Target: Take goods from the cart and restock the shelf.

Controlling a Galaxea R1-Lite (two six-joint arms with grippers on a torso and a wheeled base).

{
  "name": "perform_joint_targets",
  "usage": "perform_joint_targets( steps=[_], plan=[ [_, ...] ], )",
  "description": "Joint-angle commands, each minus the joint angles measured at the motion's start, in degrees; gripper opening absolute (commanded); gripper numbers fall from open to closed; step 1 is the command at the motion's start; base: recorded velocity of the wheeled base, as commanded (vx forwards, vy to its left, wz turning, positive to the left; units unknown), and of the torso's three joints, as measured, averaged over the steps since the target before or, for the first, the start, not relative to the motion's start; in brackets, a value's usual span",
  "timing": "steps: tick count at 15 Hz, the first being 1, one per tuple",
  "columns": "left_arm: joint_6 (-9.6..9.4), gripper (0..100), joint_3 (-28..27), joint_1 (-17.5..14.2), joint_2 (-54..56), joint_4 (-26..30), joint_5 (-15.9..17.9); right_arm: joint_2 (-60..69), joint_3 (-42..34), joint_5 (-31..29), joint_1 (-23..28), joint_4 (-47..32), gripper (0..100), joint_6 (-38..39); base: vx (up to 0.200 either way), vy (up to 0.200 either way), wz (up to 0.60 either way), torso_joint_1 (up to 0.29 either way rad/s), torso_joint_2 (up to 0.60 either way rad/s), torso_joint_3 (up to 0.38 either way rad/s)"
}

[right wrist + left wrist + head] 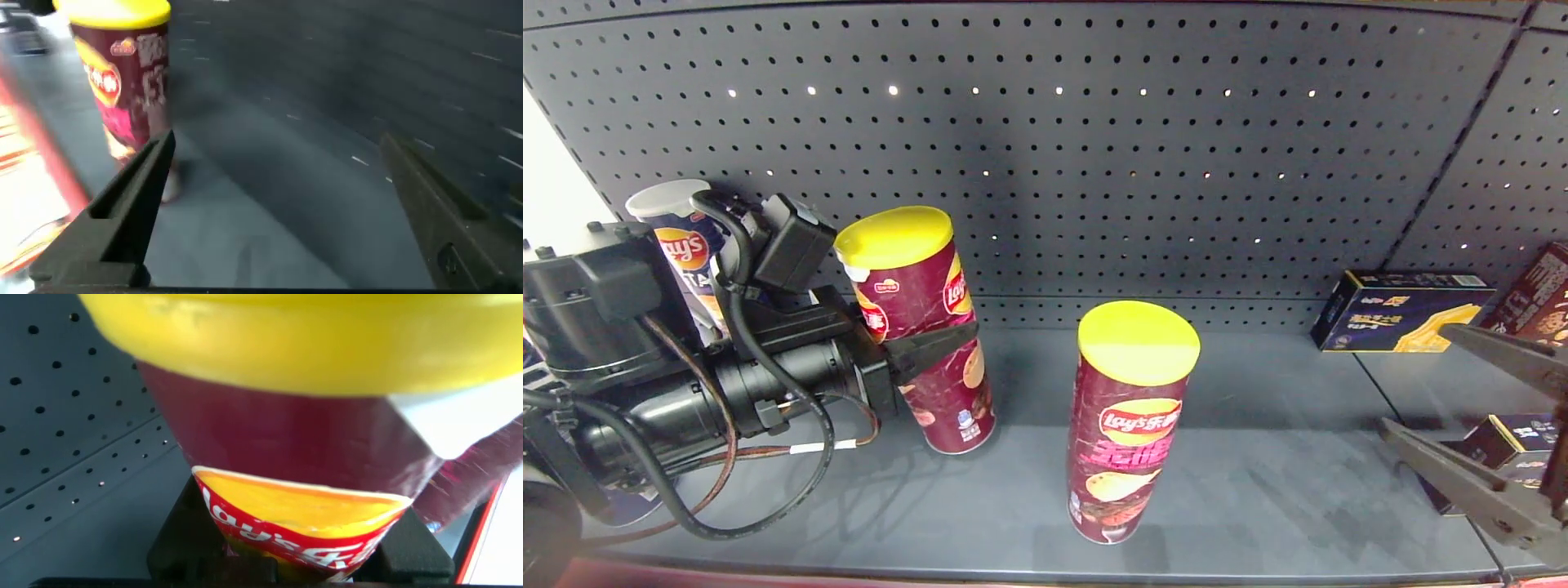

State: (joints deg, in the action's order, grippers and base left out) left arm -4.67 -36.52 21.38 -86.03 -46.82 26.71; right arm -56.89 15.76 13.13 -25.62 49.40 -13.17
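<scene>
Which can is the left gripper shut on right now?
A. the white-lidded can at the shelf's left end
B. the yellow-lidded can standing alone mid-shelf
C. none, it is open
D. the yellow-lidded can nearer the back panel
D: the left gripper is clamped across the back can, while the mid-shelf can stands free.

Red-and-yellow round logo on maroon can (915,286) clamped by left gripper (935,341); same logo above bright pink characters on second can (1131,425) near that gripper; illegible yellow characters on dark box (1405,310) near right gripper (1414,377).
</scene>
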Motion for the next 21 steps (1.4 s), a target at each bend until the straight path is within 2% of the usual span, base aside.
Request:
perform_joint_targets(
  steps=[1, 2, 5, 6, 8, 10, 11, 13, 15, 21],
  plan=[
    [0.01, 0, 0.0, 0.1, -0.1, 0.0, 0.0, 11.2, -4.0, -5.4, 1.3, -4.0, 100, 0.2, 0.0, 0.0, 0.0, 0.0, 0.0, 0.0],
    [-0.08, 0, 0.0, 0.2, 0.0, 0.0, 0.0, 18.5, -5.1, -8.5, 1.2, -10.4, 100, 0.2, 0.0, 0.0, 0.0, 0.0, 0.0, 0.0],
    [-0.08, 0, 0.0, 0.3, -0.1, 0.0, 0.0, 31.8, -6.9, -11.0, 3.0, -20.7, 100, 0.1, 0.0, 0.0, 0.0, 0.0, 0.0, 0.0],
    [-0.08, 0, 0.0, 0.3, -0.1, 0.0, 0.0, 38.5, -9.0, -11.6, 4.3, -26.6, 100, 0.1, 0.0, 0.0, 0.0, 0.0, 0.0, 0.0],
    [-0.08, 0, -0.1, 0.3, -0.1, 0.0, 0.0, 47.4, -10.0, -11.6, 4.5, -34.8, 100, 0.1, 0.0, 0.0, 0.0, 0.0, 0.0, 0.0],
    [-0.08, 0, -0.2, 0.3, -0.1, 0.0, 0.0, 56.9, -9.6, -11.4, 4.4, -46.3, 100, 0.1, 0.0, 0.0, 0.0, 0.0, 0.0, 0.0],
    [-0.08, 0, -0.2, 0.3, -0.1, 0.0, 0.1, 56.9, -10.0, -11.5, 4.4, -48.4, 100, 0.2, 0.0, 0.0, 0.0, 0.0, 0.0, 0.0],
    [-0.08, 0, -0.5, 0.4, -0.1, 0.0, 0.1, 56.9, -11.3, -10.7, 4.4, -49.1, 100, 1.4, 0.0, 0.0, 0.0, 0.0, 0.0, 0.0],
    [-0.08, 0, -0.5, 0.4, -0.1, 0.0, 0.1, 56.9, -15.5, -10.9, 4.4, -46.2, 100, 3.3, 0.0, 0.0, 0.0, 0.0, 0.0, 0.0],
    [-0.16, 0, -0.3, 0.4, 0.2, 0.0, 0.1, 56.9, -15.6, -11.5, 4.4, -46.0, 100, 6.5, 0.0, 0.0, 0.0, 0.0, 0.0, 0.0]
  ],
)
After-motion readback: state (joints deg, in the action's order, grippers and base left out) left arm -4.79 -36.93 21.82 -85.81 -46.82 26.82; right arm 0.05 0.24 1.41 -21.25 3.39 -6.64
